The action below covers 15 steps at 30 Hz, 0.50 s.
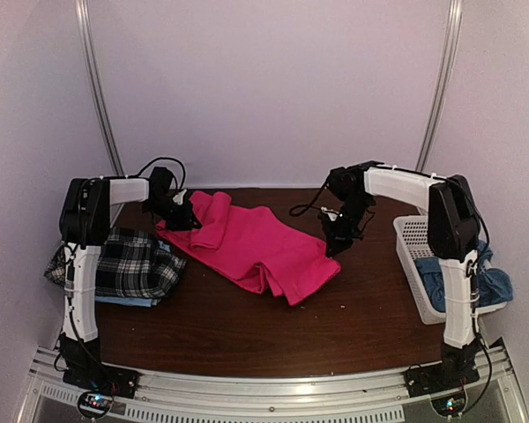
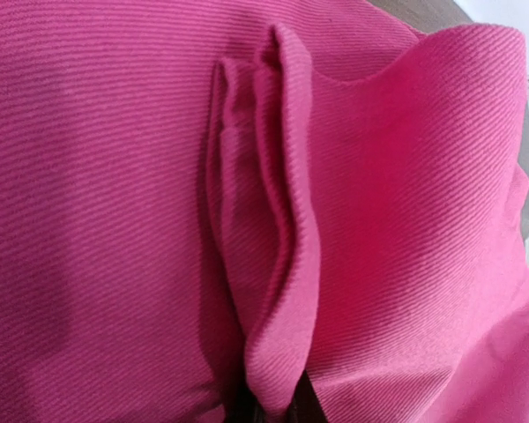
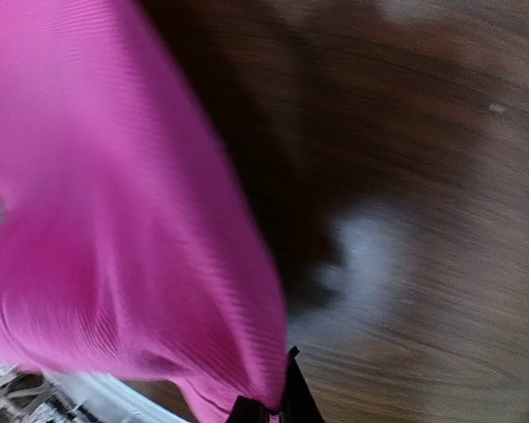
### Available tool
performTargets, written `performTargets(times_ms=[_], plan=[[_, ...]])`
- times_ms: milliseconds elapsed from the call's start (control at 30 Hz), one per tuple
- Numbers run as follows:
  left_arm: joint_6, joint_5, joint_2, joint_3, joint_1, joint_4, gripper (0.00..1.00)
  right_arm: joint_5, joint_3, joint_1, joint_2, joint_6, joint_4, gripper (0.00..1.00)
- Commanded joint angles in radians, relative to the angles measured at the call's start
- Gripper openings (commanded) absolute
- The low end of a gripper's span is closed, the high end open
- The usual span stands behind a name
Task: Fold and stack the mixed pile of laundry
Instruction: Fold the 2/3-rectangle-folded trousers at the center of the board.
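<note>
The hot-pink trousers (image 1: 256, 247) lie spread across the middle of the brown table (image 1: 247, 339), with the far-left part folded over. My left gripper (image 1: 183, 218) is at their left edge, shut on a raised fold of pink cloth (image 2: 282, 264); its dark fingers barely show under the fold. My right gripper (image 1: 335, 242) is at their right edge, shut on a pinch of the pink cloth (image 3: 115, 220) held above the table (image 3: 423, 264). The right wrist view is blurred. The black-and-white plaid shirt (image 1: 132, 264) lies folded at the left on the light blue shirt (image 1: 128, 301).
A white lattice basket (image 1: 414, 242) stands at the table's right edge, with the duller blue cloth (image 1: 463, 282) in it and hanging over its side. The plaid stack overhangs the table's left edge. Light walls close in the back and both sides.
</note>
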Motion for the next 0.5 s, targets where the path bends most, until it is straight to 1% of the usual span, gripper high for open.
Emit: performTargets(times_ms=[0,33,67,100,133,167,200,267,367,467], plan=[[0.004,-0.128,0.044,-0.047,0.034,-0.093,0.0,0.656,0.065,-0.016,-0.014,-0.07,-0.222,0.08],[0.005,-0.126,0.043,-0.047,0.034,-0.093,0.0,0.711,0.112,-0.022,-0.006,-0.058,-0.242,0.21],[0.005,-0.126,0.044,-0.048,0.034,-0.096,0.0,0.741,0.162,-0.024,0.002,-0.049,-0.257,0.37],[0.008,-0.125,0.044,-0.047,0.033,-0.098,0.0,0.75,0.209,-0.024,0.009,-0.042,-0.267,0.49],[0.008,-0.127,0.043,-0.045,0.033,-0.101,0.0,0.741,0.241,-0.023,0.009,-0.035,-0.276,0.57],[0.01,-0.128,0.043,-0.044,0.034,-0.105,0.0,0.715,0.257,-0.023,0.003,-0.029,-0.275,0.6],[0.01,-0.128,0.044,-0.039,0.034,-0.105,0.0,0.665,0.259,-0.022,-0.013,-0.031,-0.259,0.61],[0.014,-0.138,0.042,-0.023,0.034,-0.118,0.0,0.503,0.203,-0.008,-0.078,-0.04,-0.174,0.61],[0.019,-0.169,0.036,0.013,0.039,-0.132,0.0,0.167,0.038,0.023,-0.181,-0.046,0.008,0.57],[0.01,-0.151,0.041,0.055,0.06,-0.132,0.0,-0.11,-0.137,0.057,-0.213,-0.006,0.148,0.53]])
